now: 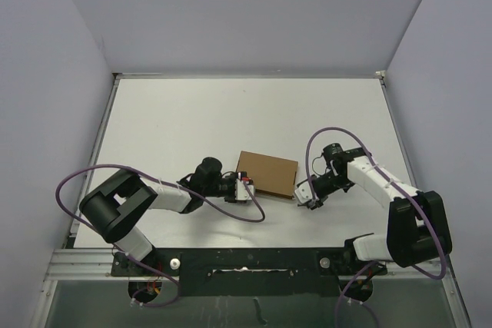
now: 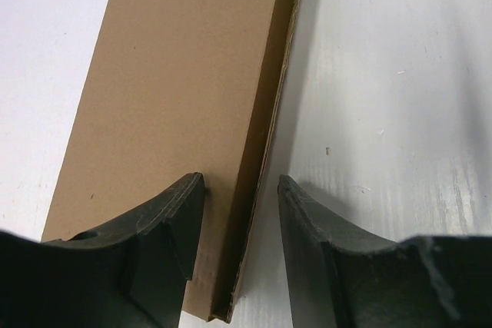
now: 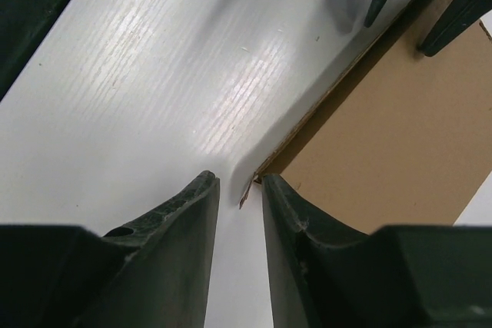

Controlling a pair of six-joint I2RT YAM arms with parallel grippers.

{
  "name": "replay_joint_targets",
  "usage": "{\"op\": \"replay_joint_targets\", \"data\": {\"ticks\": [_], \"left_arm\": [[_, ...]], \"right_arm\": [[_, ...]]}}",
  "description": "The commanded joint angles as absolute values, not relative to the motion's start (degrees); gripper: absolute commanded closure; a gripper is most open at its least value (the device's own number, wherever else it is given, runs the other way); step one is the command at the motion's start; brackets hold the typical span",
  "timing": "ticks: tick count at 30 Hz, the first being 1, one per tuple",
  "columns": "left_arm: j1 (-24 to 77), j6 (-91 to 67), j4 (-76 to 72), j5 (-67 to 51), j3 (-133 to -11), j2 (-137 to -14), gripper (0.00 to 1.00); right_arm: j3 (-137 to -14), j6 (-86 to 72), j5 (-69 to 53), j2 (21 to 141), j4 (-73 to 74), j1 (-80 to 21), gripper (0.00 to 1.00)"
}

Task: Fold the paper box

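From above, the paper box (image 1: 267, 173) lies flat on the white table (image 1: 231, 113), slightly right of the middle and closer to the near edge than the far one, with its long sides running across. The left tool (image 1: 249, 189) reaches in from the left to the box's near left corner. The right tool (image 1: 301, 198) comes in from the right to its near right corner. A purple cable (image 1: 92, 174) loops off each arm.

The left wrist view shows the box as a closed, flat brown slab stretching away from the camera. The left tool is spread, with one finger (image 2: 173, 224) over the box's top face and the other down on the table just beside the long edge. The edge runs up between them, and bare cardboard and bare table show on either side of it.

In the right wrist view the right tool stands only narrowly parted. The corner of the box, with a small tab sticking out, sits in the gap between the tips. One finger (image 3: 288, 205) is right against the corner and a sliver of table shows before the other. The left tool's two dark fingers appear at the box's far end.
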State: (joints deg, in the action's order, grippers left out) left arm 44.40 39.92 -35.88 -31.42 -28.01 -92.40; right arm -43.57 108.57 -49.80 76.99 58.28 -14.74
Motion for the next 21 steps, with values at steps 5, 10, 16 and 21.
{"op": "replay_joint_targets", "data": {"ticks": [5,10,16,21], "left_arm": [[44.21,40.89,-38.32,-31.03,-27.35,-93.38,0.6],[44.21,40.96,-38.24,-30.94,-27.07,-92.96,0.6],[44.21,40.89,-37.8,-31.2,-27.03,-92.9,0.6],[44.21,40.88,-37.71,-31.29,-26.98,-92.78,0.6]], "right_arm": [[-41.55,109.85,-48.96,75.33,54.06,-16.27,0.73],[-40.79,106.39,-45.82,75.86,49.67,-17.67,0.76],[-40.69,105.37,-43.72,76.92,48.91,-18.23,0.77],[-40.72,105.03,-42.28,77.79,48.5,-18.56,0.78]]}}
